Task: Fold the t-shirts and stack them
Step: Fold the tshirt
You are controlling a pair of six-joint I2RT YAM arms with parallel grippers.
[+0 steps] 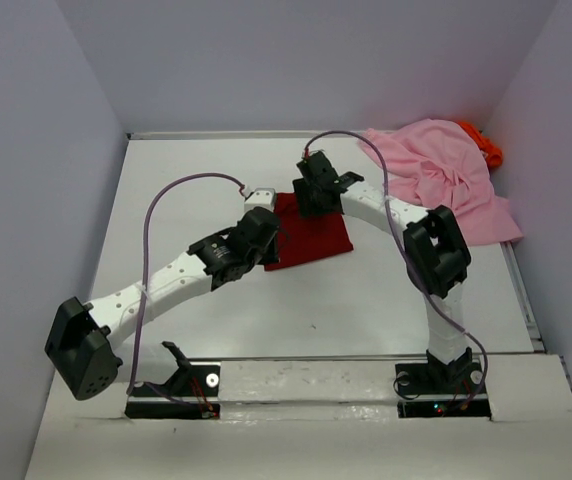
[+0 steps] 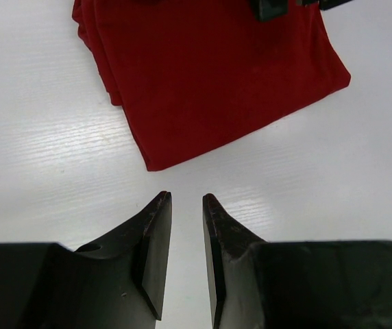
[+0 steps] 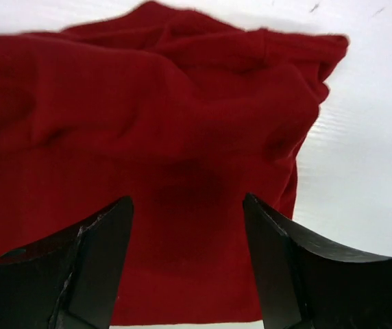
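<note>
The dark red t-shirt (image 2: pixel 216 75) is showing as soft matt cloth (creased at its folded edges). The pink t-shirt (image 1: pixel 436 175) and orange t-shirt (image 1: pixel 484 145) are looking like the same limp fabric. The table (image 2: pixel 45 151) is giving off a faint sheen, finely ribbed. The fingers (image 2: pixel 151 253) of the left gripper (image 2: pixel 186 195) are looking like matt black plastic

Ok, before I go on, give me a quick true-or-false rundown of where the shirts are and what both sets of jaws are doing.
1. The dark red shirt lies folded mid-table. True.
2. The pink shirt is folded and stacked on the red one. False: it lies crumpled at the far right, not on it.
3. The left jaws are clamped on the red shirt. False: they stand slightly apart and empty, over bare table just short of its corner.
4. The right jaws are open over the red shirt. True.
5. The orange shirt peeks out behind the pink one. True.
</note>
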